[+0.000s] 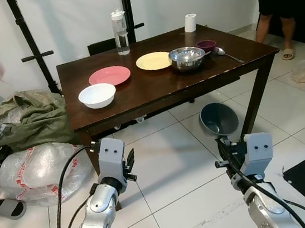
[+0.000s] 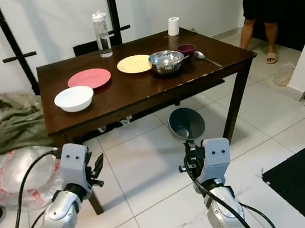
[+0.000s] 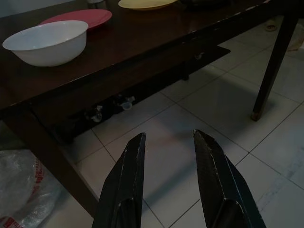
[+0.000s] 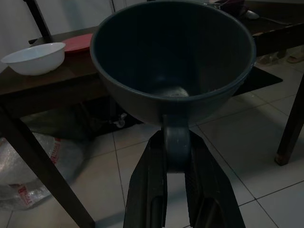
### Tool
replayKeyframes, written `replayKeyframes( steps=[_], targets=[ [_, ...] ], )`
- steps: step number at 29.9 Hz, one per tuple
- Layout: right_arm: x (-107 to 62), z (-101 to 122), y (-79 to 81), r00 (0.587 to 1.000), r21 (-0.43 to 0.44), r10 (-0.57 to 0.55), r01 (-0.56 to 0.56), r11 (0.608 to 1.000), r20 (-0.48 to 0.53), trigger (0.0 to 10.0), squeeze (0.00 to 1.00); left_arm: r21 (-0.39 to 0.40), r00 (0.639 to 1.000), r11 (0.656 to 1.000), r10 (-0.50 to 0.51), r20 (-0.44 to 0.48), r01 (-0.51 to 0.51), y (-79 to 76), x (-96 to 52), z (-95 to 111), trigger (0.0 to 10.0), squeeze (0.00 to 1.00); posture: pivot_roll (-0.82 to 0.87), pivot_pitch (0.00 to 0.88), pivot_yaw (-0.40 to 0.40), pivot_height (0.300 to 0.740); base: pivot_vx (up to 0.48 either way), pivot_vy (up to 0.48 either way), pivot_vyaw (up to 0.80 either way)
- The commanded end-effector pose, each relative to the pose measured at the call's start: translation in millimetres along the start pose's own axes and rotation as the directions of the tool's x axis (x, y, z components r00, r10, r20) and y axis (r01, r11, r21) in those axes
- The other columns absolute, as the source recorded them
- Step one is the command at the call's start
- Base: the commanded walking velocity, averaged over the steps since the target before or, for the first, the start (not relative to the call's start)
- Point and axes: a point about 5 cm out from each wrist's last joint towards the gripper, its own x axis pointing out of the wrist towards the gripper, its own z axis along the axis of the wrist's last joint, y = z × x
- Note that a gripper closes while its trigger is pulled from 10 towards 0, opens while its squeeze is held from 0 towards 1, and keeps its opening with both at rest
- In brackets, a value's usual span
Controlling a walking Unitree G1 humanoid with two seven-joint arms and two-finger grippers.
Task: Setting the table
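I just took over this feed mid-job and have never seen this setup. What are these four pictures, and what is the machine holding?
It is a humanoid robot with two silver arms. The two wide pictures come from its head camera; the dark ones look along each hand's black fingers. The right hand grips a dark grey bowl by its handle, below table height. The left hand is open and holds nothing. On the brown table are a white bowl, a pink plate, a yellow plate, a steel bowl, a small purple bowl, a spoon, a water bottle and a paper roll.
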Motion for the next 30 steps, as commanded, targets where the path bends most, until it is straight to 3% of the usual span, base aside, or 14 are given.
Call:
replayKeyframes(
  steps=[1,30],
  targets=[
    [0.0,-0.9,-0.3,1.0,-0.001,-0.003,0.003,1.0,0.005,10.0,0.0,0.0,1.0,1.0,0.01,-0.009,-0.01,1.8,-1.0,-3.0,10.0,0.0,-0.08,0.0,0.118,0.74,0.0,0.0,0.0],
    [0.2,-0.3,-0.3,1.0,-0.001,-0.005,0.005,1.0,0.007,10.0,0.0,0.002,1.0,1.0,0.013,-0.003,-0.013,2.2,0.6,-1.9,10.0,0.0,-0.09,0.008,0.117,0.74,0.0,0.0,0.0]
  ],
)
